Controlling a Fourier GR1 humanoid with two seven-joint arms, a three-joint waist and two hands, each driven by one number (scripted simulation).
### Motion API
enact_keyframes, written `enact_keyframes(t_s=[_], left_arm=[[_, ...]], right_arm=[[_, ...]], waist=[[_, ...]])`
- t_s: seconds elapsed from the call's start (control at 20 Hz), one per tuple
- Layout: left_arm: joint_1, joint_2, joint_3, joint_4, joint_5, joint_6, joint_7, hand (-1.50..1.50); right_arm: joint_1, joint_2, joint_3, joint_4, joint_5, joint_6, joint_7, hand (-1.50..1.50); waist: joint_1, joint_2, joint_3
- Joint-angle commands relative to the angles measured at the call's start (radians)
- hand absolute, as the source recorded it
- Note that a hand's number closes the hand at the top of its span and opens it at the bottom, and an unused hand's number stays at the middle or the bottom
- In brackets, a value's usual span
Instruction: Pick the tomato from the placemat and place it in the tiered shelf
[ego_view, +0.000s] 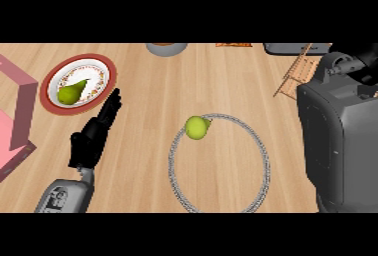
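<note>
A small round yellow-green fruit (197, 127), the tomato of the task, lies at the upper left of a round placemat (260, 150) with a grey braided rim. The pink tiered shelf (21, 95) stands at the left edge, partly cut off. My left hand (92, 137) is open, fingers straight and pointing up the counter, left of the placemat and apart from the fruit. My right forearm (339, 145) fills the right side. Only a dark part of the right hand (367, 60) shows at the top right edge, far from the fruit.
A red-rimmed plate (53, 102) with a green pear (71, 92) sits between the shelf and the placemat. A grey bowl (167, 48) and a grey object (294, 48) are at the far edge. A thin wooden rack (294, 75) stands right of centre.
</note>
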Motion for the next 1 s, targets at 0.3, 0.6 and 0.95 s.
enact_keyframes(t_s=[0.3,0.6,0.95], left_arm=[[-0.010,-0.065,-0.027,0.066,-0.055,0.036,-0.039,0.00],[0.019,-0.023,0.017,0.070,-0.023,-0.024,-0.079,0.00],[-0.005,-0.059,-0.007,0.028,-0.046,-0.008,-0.038,0.00]], right_arm=[[-0.006,-0.117,-0.137,-0.002,-0.019,0.081,-0.050,1.50],[0.004,-0.172,-0.118,0.042,0.024,0.110,-0.091,1.50],[0.085,-0.261,-0.154,0.198,-0.005,-0.055,-0.205,1.50]], waist=[[0.004,0.003,0.000],[0.006,0.004,0.000],[0.009,0.005,0.001]])
